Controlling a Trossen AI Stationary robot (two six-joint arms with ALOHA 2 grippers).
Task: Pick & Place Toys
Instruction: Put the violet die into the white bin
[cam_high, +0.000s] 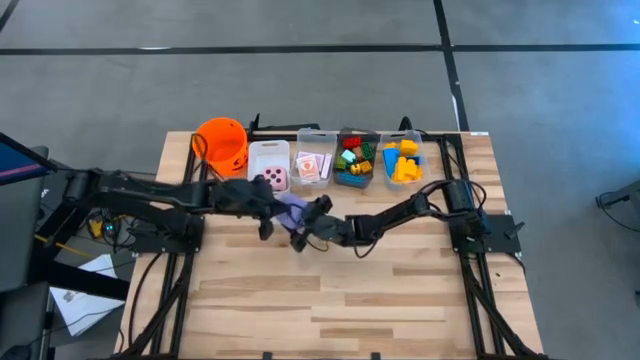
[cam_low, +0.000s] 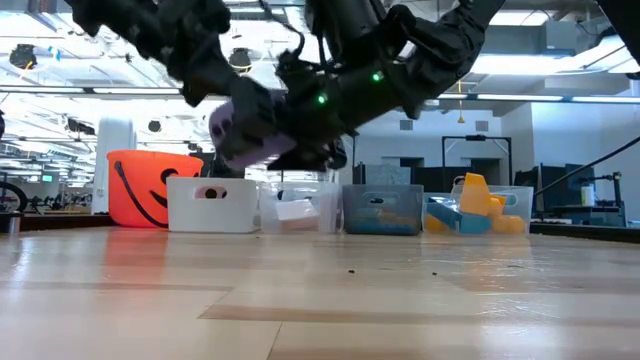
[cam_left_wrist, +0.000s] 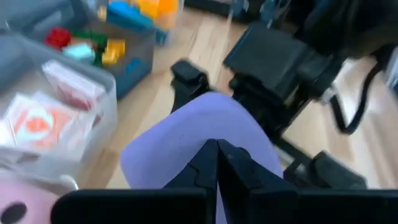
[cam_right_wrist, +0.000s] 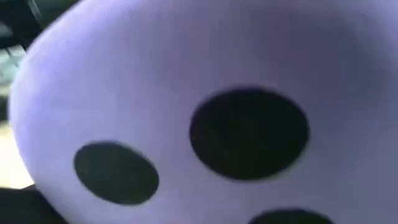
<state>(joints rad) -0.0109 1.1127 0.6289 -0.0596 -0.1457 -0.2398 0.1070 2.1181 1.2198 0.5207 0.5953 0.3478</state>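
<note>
In the middle of the high view, just below the row of bins, the left gripper (cam_high: 268, 212) and the right gripper (cam_high: 312, 226) meet around the purple die (cam_high: 291, 207), which hangs in the air above the table (cam_high: 330, 290). The left gripper's fingers are pinched tight together against the die's soft purple side; the right gripper's fingers stand wide, with the die filling its wrist view. The pink die (cam_high: 275, 179) lies in the white bin (cam_high: 267, 151) beside the orange bucket (cam_high: 222, 142).
</note>
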